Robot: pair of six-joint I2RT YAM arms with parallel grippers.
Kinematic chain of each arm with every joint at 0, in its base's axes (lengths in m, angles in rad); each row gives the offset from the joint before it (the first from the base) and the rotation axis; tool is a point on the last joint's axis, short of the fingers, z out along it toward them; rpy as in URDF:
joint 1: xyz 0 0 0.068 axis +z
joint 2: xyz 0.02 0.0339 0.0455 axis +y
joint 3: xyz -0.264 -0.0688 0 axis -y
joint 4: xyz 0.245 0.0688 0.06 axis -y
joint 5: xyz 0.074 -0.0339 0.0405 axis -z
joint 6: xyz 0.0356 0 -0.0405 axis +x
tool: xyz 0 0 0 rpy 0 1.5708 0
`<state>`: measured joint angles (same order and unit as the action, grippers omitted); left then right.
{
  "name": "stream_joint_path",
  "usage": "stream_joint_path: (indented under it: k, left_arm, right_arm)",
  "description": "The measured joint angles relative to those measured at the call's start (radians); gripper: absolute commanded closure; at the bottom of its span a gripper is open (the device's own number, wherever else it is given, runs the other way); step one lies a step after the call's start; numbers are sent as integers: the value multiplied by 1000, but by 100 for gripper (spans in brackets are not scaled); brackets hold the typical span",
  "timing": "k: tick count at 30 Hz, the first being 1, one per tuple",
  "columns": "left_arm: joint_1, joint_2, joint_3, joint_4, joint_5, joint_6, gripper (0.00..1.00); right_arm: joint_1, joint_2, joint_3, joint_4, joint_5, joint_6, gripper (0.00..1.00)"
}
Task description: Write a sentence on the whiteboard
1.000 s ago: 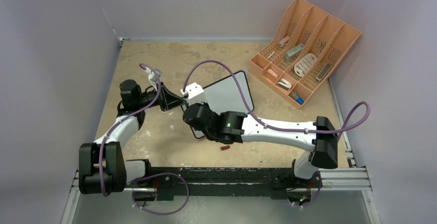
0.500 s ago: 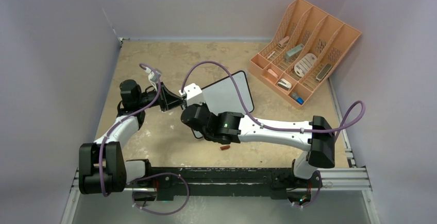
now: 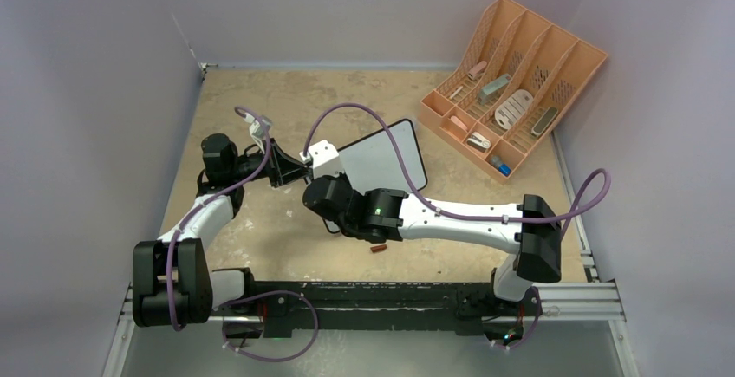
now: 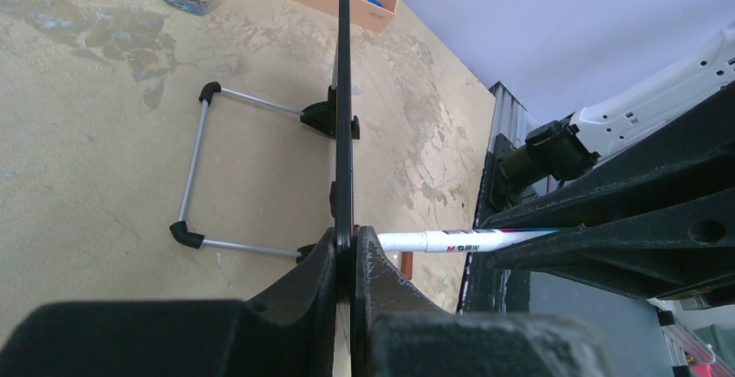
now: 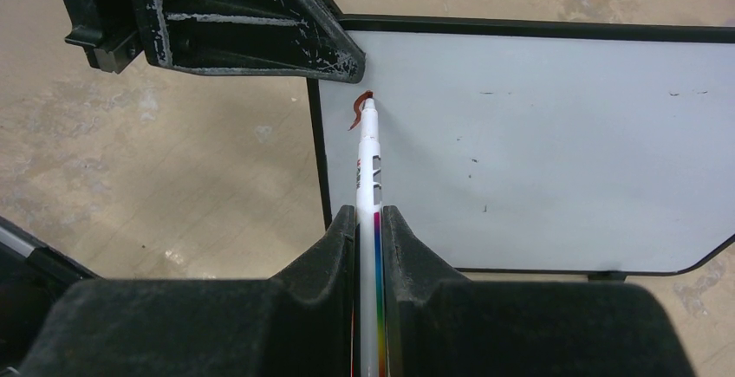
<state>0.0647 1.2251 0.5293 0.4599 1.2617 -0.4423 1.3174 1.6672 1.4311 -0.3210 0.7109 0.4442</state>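
whiteboard [image 3: 387,153]: mid-worktop [image 3: 277,100], standing on its wire stand [image 4: 195,169]
left end effector [image 4: 345,249]: clamped on whiteboard edge
right end effector [image 5: 368,221]: clamped on marker [image 5: 369,156]
marker tip: touching board face at short red stroke [image 5: 355,115], just beside left end effector
organizer [image 3: 511,91]: far right corner, well apart

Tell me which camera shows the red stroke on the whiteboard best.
Right wrist: the red stroke sits at the marker tip on the whiteboard face. Left wrist sees the board edge-on, face hidden. Top external: the right arm covers that corner.
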Motion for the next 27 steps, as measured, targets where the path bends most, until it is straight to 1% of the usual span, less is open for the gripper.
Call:
stream_joint_path:
  k: [16,27]
  left_arm:
    - [0,0,0,-5,-6,8,100]
    - [0,0,0,-6,-13,9,100]
  right_arm:
    - [-1,15,0,13,5,-18,100]
    - [0,13,-20,3,4,12,100]
